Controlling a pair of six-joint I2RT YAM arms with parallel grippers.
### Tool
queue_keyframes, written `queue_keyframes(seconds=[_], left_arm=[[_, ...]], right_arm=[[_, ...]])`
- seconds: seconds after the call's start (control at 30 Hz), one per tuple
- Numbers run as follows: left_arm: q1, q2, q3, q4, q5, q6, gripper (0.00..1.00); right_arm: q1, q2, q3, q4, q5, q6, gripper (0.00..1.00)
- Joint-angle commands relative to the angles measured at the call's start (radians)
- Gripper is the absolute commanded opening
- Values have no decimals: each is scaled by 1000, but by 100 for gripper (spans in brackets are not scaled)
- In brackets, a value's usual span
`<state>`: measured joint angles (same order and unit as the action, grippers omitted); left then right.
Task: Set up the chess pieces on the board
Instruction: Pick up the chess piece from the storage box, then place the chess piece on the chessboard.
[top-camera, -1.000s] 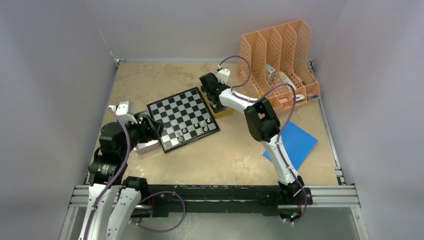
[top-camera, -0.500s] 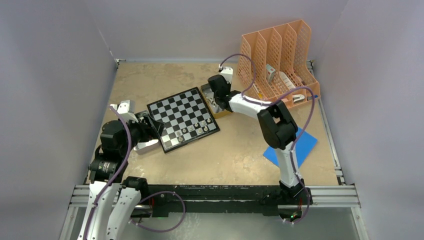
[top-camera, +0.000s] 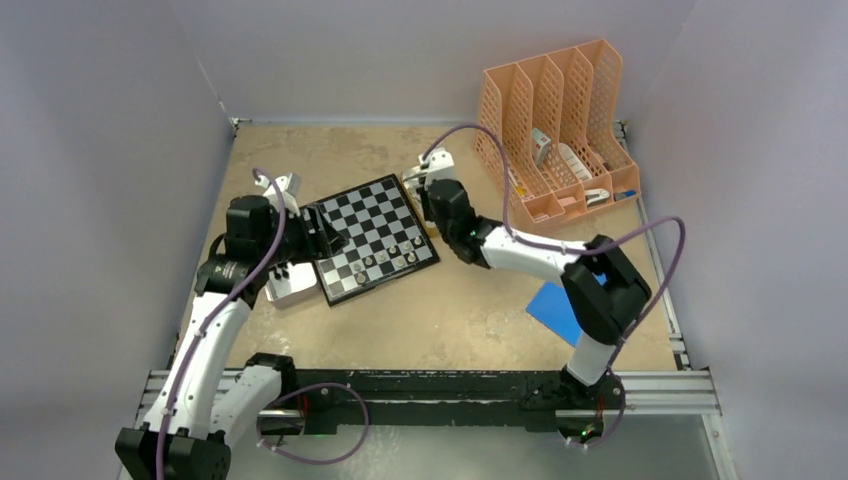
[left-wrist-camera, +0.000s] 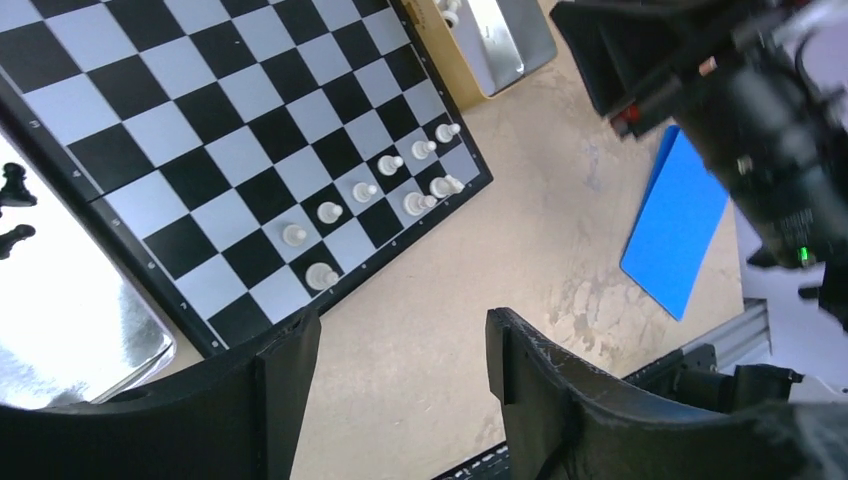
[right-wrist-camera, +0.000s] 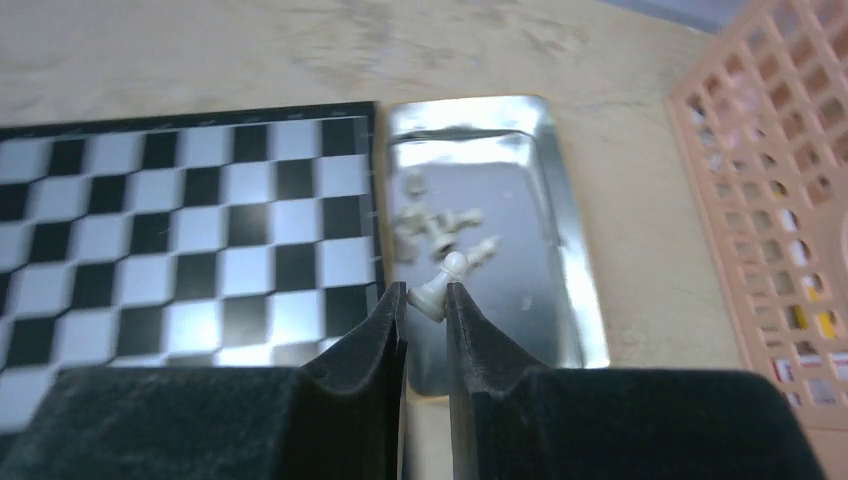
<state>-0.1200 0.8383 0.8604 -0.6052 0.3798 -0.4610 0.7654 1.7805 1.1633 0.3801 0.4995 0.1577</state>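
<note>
Right pincer (right-wrist-camera: 425, 296) grips pale pawn (right-wrist-camera: 441, 282) (round-headed)

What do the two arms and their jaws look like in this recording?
The left arm and right arm match: white links between bulky black joint housings. A purple cable loops loosely along each. The jaws are pairs of matte black, tapered fingers with no markings. A small green light shows on the right arm.
</note>
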Motion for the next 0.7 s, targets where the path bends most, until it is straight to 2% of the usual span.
queue_keyframes(seconds=[0.0,0.13,0.3,0.4,0.67], left_arm=[[-1,43,107,49,105,14,61],[0,132,216,18,190,-5,55],[0,215,338,-14,200,-19,54],[0,279,427,-52,260,-8,54],[0,324,440,-67,486,18,51]], right_arm=[[103,-156,-114,256,-85,-169,12],[216,-231,-229,401,-81,-284,12],[329,-298,-310,499,-109,-370,12],[391,-357,-373,598,-116,-421,12],[488,-446,-453,667,-115,-527,13]])
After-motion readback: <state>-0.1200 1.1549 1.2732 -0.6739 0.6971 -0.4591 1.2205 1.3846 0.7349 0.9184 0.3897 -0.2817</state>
